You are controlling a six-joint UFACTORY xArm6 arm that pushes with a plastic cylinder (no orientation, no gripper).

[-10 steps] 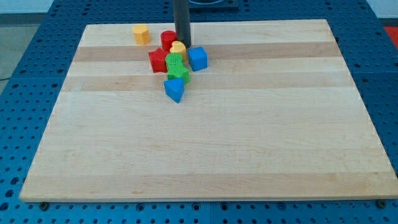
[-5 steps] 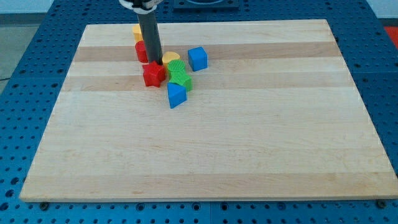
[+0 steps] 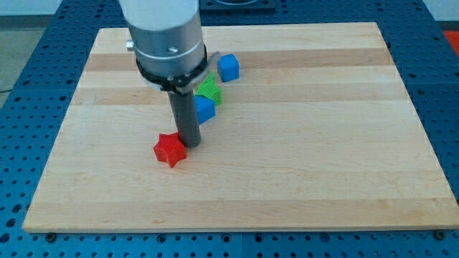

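My tip [image 3: 191,143] rests on the wooden board [image 3: 287,165] left of its middle, touching the upper right side of a red star-shaped block [image 3: 170,150]. Just behind the rod toward the view's top sits a blue block [image 3: 206,110], partly hidden by the rod. A green block [image 3: 211,90] lies above that one, and a blue cube [image 3: 228,67] stands farther up and to the right. The arm's grey body covers the board's upper left, so other blocks there are hidden.
The board lies on a blue perforated table [image 3: 29,129] that shows on all sides. The arm's wide grey cylinder [image 3: 166,36] hangs over the upper left part of the board.
My tip has moved toward the view's bottom, pushing the red star down away from the cluster. The arm's body now hides the yellow blocks and the other red block.
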